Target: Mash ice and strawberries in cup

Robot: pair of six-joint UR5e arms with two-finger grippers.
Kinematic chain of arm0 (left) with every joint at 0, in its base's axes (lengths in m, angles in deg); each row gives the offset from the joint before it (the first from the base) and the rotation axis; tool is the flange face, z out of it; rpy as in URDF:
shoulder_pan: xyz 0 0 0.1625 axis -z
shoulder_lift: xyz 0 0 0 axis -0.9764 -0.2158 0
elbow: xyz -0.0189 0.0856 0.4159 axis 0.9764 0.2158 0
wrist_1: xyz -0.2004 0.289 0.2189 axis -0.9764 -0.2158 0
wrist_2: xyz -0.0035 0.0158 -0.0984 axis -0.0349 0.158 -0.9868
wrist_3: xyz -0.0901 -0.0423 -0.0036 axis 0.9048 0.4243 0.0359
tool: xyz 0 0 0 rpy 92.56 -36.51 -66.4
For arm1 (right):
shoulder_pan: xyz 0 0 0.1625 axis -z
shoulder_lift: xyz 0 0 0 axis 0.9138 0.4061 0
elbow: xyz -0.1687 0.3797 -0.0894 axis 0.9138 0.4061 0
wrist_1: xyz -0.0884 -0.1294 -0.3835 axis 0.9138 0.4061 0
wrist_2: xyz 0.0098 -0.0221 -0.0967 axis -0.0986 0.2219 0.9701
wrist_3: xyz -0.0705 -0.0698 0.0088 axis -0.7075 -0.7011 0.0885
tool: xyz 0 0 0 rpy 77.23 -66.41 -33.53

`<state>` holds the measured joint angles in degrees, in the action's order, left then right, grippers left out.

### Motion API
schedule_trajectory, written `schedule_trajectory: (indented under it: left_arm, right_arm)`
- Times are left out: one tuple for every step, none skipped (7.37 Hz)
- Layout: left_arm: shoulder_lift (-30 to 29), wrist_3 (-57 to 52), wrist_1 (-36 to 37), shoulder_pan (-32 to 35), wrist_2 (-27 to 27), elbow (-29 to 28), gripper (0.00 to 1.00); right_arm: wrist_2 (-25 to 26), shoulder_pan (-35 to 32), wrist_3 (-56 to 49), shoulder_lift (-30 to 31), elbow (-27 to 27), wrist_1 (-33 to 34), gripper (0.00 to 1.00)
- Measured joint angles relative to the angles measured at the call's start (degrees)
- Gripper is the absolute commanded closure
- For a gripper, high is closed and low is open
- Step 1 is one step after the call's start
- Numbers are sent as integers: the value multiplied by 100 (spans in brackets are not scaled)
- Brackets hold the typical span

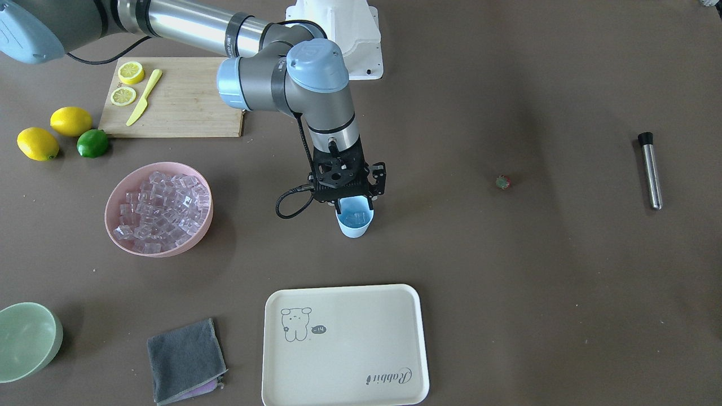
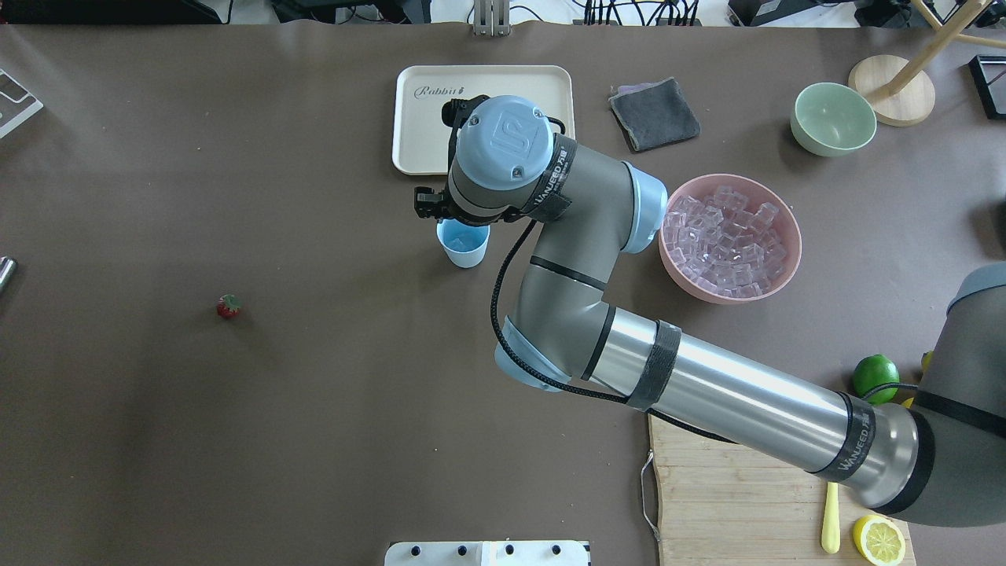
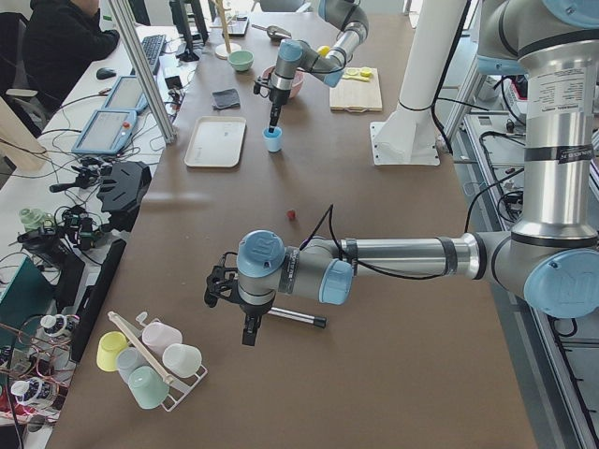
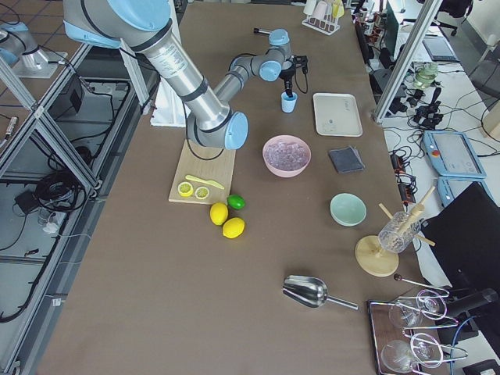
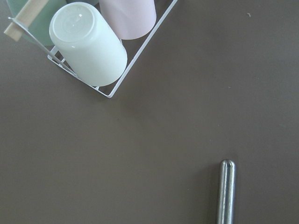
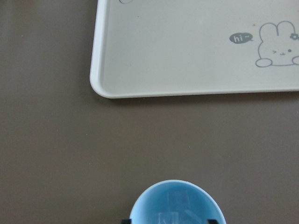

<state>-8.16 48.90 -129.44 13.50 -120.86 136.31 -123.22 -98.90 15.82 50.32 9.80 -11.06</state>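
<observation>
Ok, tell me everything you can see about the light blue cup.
The cup is small, light blue, tapered, handleless, seemingly plastic. It stands upright on the brown table, apart from the cream tray. A few clear ice cubes lie inside. The right gripper hangs open just above its rim; contact is unclear.

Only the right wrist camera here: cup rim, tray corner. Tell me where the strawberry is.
Observer: The strawberry lies on the table, well to the robot's left of the cup, apart from it.
Operator: Report the left gripper.
Observer: The left gripper hangs near the metal muddler; open or shut, I cannot tell.
Operator: Locate the ice.
Observer: Most ice fills the pink bowl, on the robot's right of the cup.
</observation>
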Motion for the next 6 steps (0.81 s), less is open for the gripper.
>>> schedule_trajectory:
  left_arm:
    - [-50,51,-1,-18,0,33,1]
    - [-139,195,-5,-76,-12,50,1]
    - [-258,417,-13,-205,-44,64,1]
    - [-416,678,-19,-406,-67,62,1]
    - [-650,1053,-31,-695,-69,51,1]
    - [-932,1481,-42,-994,-56,36,1]
  right_arm:
    - [-250,-216,-289,184,-346,378,0]
    - [-615,-567,-732,596,-865,679,0]
    - [-1154,-1109,-1265,1159,-1389,825,0]
    - [-1738,-1746,-1957,1690,-1719,875,0]
    - [-2185,-2392,-2795,2143,-1864,893,0]
    - [-2510,-3017,-3539,2465,-1868,929,0]
